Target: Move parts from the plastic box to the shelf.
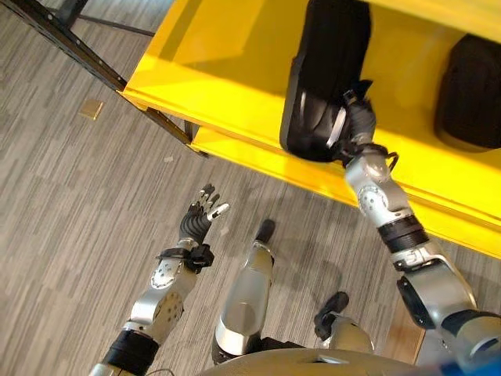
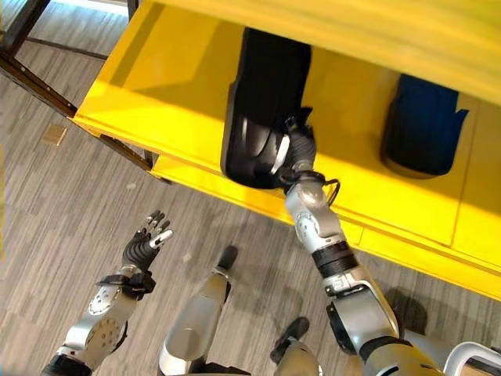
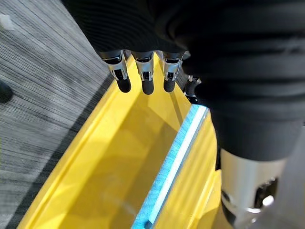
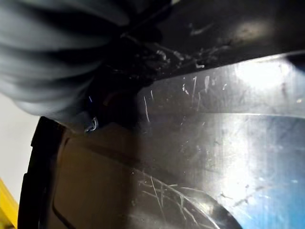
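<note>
Item: black part [image 1: 317,94], large, glossy, scuffed. Location: upper centre of the left eye view, held just above the yellow shelf [image 1: 227,70] with its near end overhanging the shelf's front lip.

Item: right hand [image 1: 354,117]. Location: at the part's near end, upper right of centre. Pose: arm reaches up from the lower right, forearm steep, wrist bent toward the part. Fingers: they grip the part; the right wrist view gives you scratched black surface and the ribbed cover, no fingertips.

Item: left hand [image 1: 200,215]. Location: lower left of centre, over the grey floor, well apart from the shelf. Fingers: straight and loosely spread, holding nothing. The left wrist view has its fingertips [image 3: 145,81] hanging above a yellow ledge.

Item: second dark part [image 1: 470,90]. Location: upper right, further along the same shelf.

Handling note: judged as placement under way. You should seat the part fully onto the shelf before letting go, since the overhang could let it tip off. Push along its length, not sideways.
</note>
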{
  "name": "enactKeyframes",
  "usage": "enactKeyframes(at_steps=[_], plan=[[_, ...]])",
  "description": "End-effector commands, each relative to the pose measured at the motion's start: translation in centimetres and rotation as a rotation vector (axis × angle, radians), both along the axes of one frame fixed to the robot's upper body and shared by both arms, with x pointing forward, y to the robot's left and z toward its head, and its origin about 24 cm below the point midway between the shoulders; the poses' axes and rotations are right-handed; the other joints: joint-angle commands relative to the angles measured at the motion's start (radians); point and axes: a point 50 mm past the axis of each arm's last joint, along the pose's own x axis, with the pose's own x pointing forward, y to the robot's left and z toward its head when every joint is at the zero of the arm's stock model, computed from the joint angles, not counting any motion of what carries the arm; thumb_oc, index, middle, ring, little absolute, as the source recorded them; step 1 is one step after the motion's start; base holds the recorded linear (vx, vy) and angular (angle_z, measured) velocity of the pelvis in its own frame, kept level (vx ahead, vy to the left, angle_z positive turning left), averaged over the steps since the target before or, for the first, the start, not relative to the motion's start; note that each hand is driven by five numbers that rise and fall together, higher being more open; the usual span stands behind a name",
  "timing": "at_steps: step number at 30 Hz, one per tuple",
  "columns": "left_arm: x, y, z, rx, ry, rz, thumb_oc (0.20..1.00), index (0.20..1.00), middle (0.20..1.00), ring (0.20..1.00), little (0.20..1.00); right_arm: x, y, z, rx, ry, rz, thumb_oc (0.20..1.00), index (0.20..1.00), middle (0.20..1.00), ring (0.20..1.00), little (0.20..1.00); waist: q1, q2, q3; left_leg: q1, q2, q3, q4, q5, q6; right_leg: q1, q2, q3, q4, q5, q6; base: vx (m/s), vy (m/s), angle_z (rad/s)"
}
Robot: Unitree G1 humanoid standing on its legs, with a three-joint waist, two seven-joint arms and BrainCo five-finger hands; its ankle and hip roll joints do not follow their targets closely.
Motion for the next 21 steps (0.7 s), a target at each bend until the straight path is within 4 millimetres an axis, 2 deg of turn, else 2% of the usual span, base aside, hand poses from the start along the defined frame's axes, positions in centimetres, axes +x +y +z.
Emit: enactKeyframes(at_steps=[1, 6, 7, 8, 10, 14, 15, 21], plan=[[-0.8, -0.1, 1.8, 0.012, -0.100, -0.017, 1.000, 1.000, 1.000, 1.000, 1.000, -0.6, -0.6, 6.7, -0.001, -0.270, -0.042, 0.200, 0.200, 0.200, 0.200, 0.200, -0.025, -0.003, -0.021, -0.029, 0.045, 0.056, 0.029, -0.033, -0.009, -0.028, -0.032, 0.091, 0.148, -0.094, -0.037, -0.04, 0.032, -0.02], [-0.8, -0.6, 2.1, 0.008, -0.112, -0.056, 1.000, 1.000, 1.000, 1.000, 1.000, -0.3, -1.6, 11.5, -0.061, -0.370, -0.118, 0.200, 0.200, 0.200, 0.200, 0.200, -0.040, 0.016, 0.018, -0.070, 0.049, 0.064, 0.096, -0.059, 0.001, -0.106, -0.051, 0.129, 0.247, -0.125, -0.043, -0.04, 0.031, -0.12], [-0.8, -0.6, 2.1, 0.007, -0.114, -0.055, 1.000, 1.000, 1.000, 1.000, 1.000, -0.3, -1.6, 11.6, -0.061, -0.372, -0.118, 0.200, 0.200, 0.200, 0.200, 0.200, -0.040, 0.016, 0.018, -0.073, 0.049, 0.065, 0.098, -0.061, 0.001, -0.110, -0.052, 0.131, 0.251, -0.127, -0.043, -0.05, 0.007, -0.10], [-0.7, -0.8, 2.2, 0.007, -0.116, -0.070, 1.000, 1.000, 1.000, 1.000, 1.000, -0.2, -1.8, 13.2, -0.086, -0.396, -0.144, 0.200, 0.200, 0.200, 0.200, 0.200, -0.044, 0.020, 0.030, -0.097, 0.048, 0.066, 0.121, -0.067, 0.003, -0.139, -0.053, 0.144, 0.282, -0.141, -0.048, -0.03, -0.003, -0.11], [-0.6, -0.9, 2.3, 0.003, -0.122, -0.079, 1.000, 1.000, 1.000, 1.000, 1.000, -0.1, -2.3, 14.7, -0.105, -0.410, -0.180, 0.200, 0.200, 0.200, 0.200, 0.200, -0.046, 0.024, 0.037, -0.120, 0.047, 0.063, 0.139, -0.069, 0.002, -0.161, -0.058, 0.142, 0.310, -0.154, -0.051, -0.02, -0.015, -0.12], [-0.3, -1.2, 2.5, -0.011, -0.133, -0.084, 1.000, 1.000, 1.000, 1.000, 1.000, 0.1, -3.3, 16.1, -0.123, -0.411, -0.230, 0.200, 0.200, 0.200, 0.200, 0.200, -0.050, 0.029, 0.044, -0.149, 0.043, 0.056, 0.151, -0.070, 0.002, -0.187, -0.057, 0.143, 0.335, -0.164, -0.054, 0.00, -0.015, 0.06], [-0.3, -1.5, 2.4, -0.015, -0.128, -0.097, 1.000, 1.000, 1.000, 1.000, 1.000, 0.3, -4.1, 16.8, -0.127, -0.402, -0.265, 0.200, 0.200, 0.200, 0.200, 0.200, -0.051, 0.028, 0.043, -0.159, 0.041, 0.054, 0.154, -0.071, 0.001, -0.195, -0.057, 0.143, 0.341, -0.168, -0.055, 0.02, -0.016, 0.11], [0.0, -2.1, 2.7, -0.025, -0.142, -0.122, 1.000, 1.000, 1.000, 1.000, 1.000, 0.8, -5.7, 18.2, -0.140, -0.371, -0.331, 0.200, 0.200, 0.200, 0.200, 0.200, -0.053, 0.031, 0.047, -0.184, 0.033, 0.046, 0.167, -0.078, 0.002, -0.204, -0.060, 0.139, 0.344, -0.177, -0.055, 0.01, -0.005, 0.04]])
